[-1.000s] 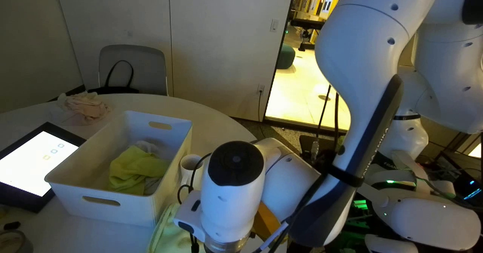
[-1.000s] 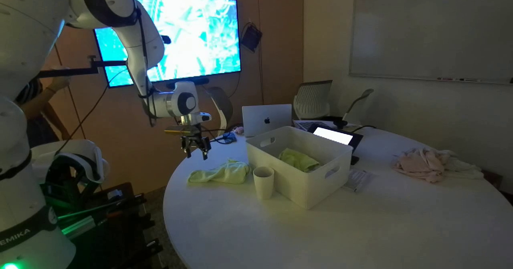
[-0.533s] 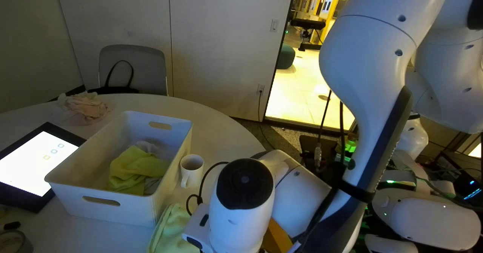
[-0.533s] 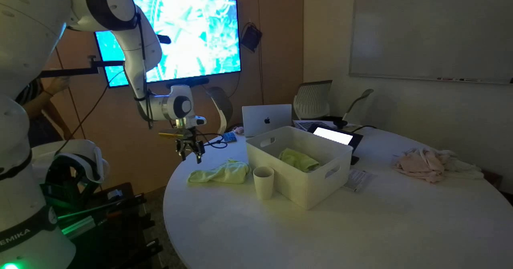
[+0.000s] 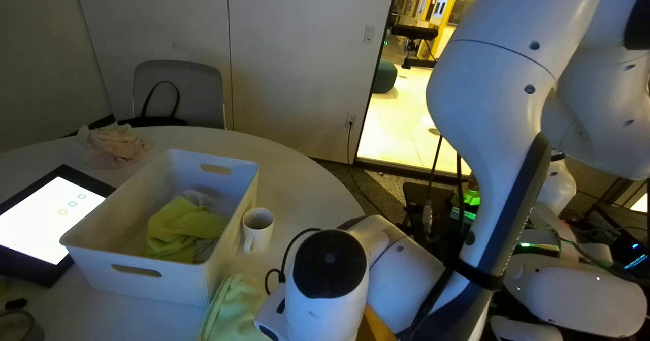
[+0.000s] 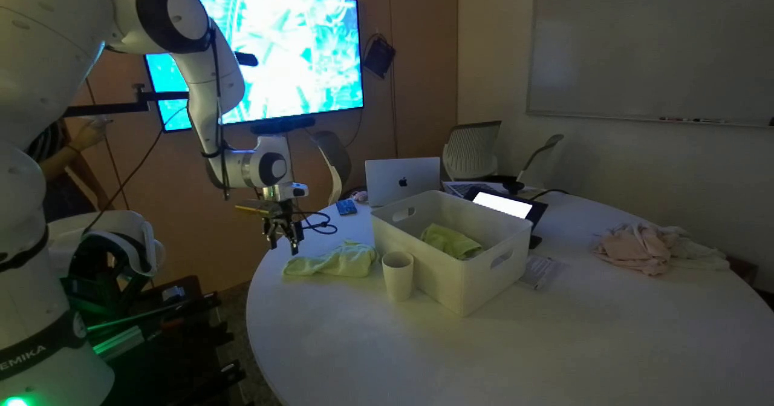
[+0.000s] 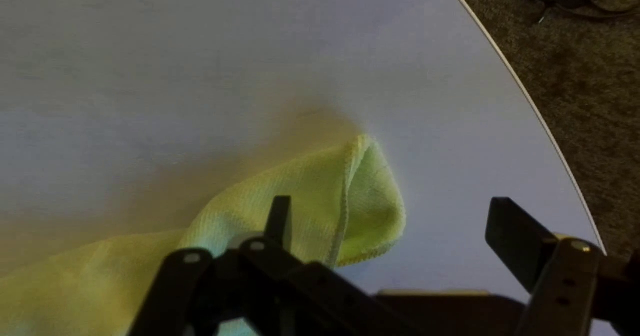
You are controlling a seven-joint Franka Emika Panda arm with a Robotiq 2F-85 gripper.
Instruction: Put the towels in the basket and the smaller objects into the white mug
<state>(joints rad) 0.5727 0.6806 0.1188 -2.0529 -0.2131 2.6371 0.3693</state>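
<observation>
Hangs with gripper [image 7: 390,216] spread wide, lower right of the wrist view, near yellow-green towel [image 7: 315,201] at lower left; in an exterior view, left of mug [image 6: 398,283] and basket [image 6: 438,273], mid-frame.

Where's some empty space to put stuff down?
In an exterior view, the biggest bare patch of the round table is in front of the white basket and pink towel, out to the near edge. It's crowded around the basket: the white mug and lime towel beside it, a tablet and laptop behind. The open tool hangs over that towel.
</observation>
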